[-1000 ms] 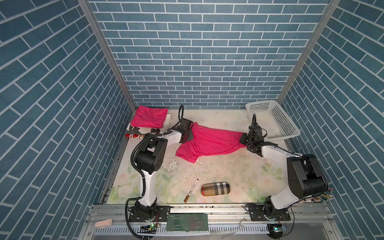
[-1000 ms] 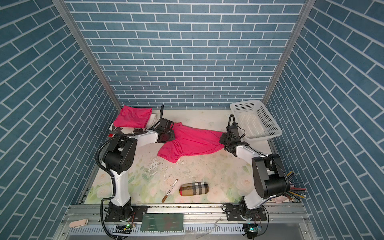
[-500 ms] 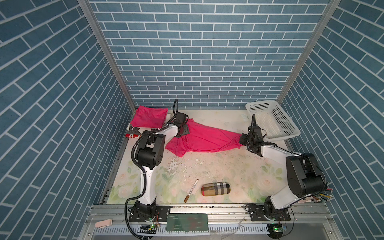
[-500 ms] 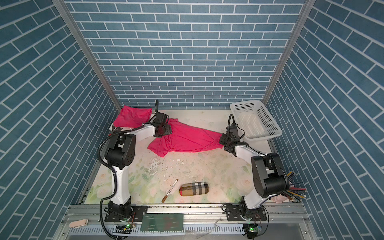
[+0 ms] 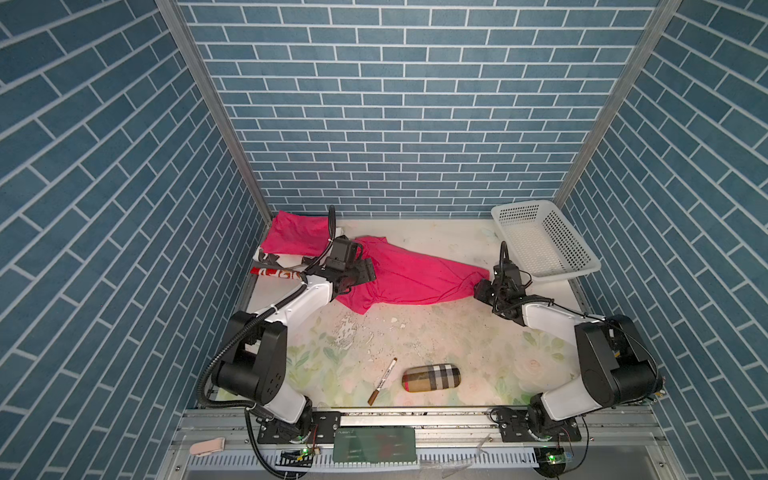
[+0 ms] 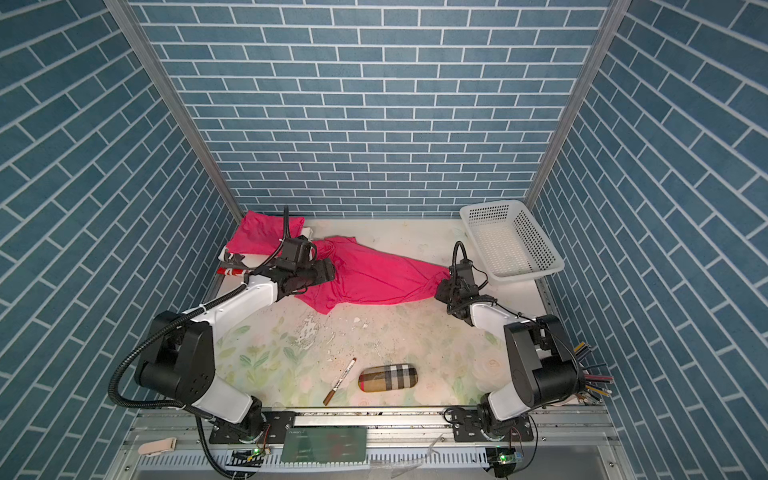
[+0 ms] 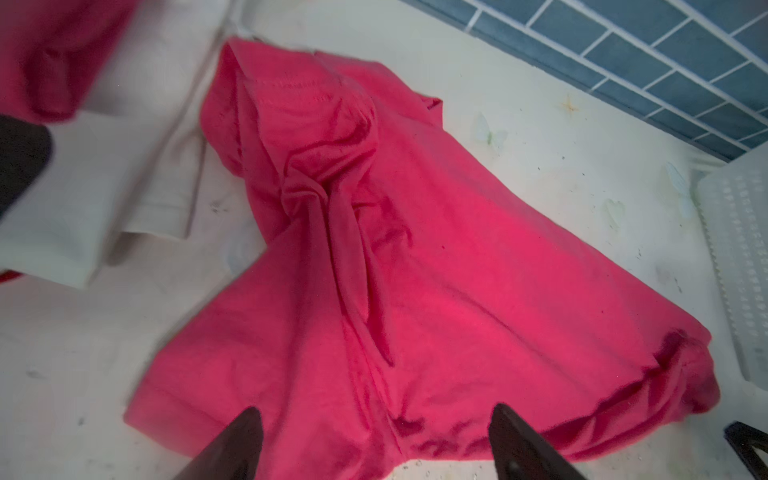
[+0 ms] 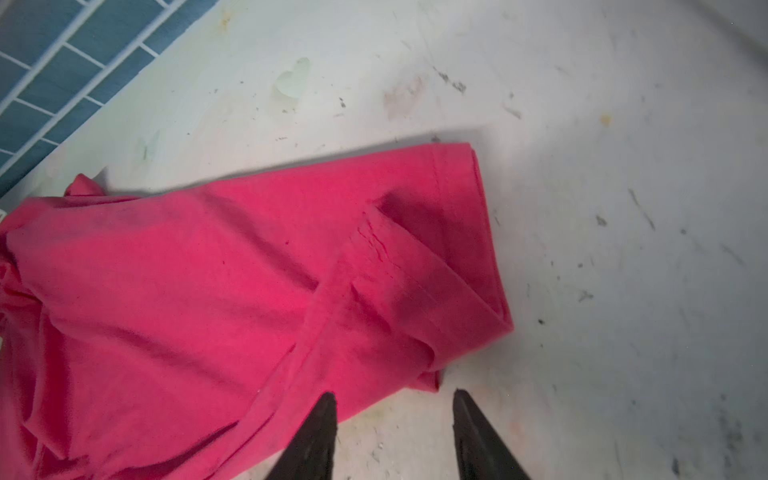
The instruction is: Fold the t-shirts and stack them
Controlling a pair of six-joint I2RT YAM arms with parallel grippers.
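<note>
- I am holding left pincer (image 7: 374, 409) wide and right pincer (image 8: 392, 394) parted; both are empty.
- Shirt (image 5: 415, 274) is lying unfolded between them.
- Second shirt (image 5: 291, 235) is lying beyond left pincer; by my judgement, folding and stacking are not yet done.

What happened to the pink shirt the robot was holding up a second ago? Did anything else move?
The left end effector pulled its end of the pink shirt a little toward the back-left, then opened. The right end effector opened too. Let go at both ends, the shirt now lies loose on the table. The other pink shirt, basket, plaid case and pen stayed put.
</note>
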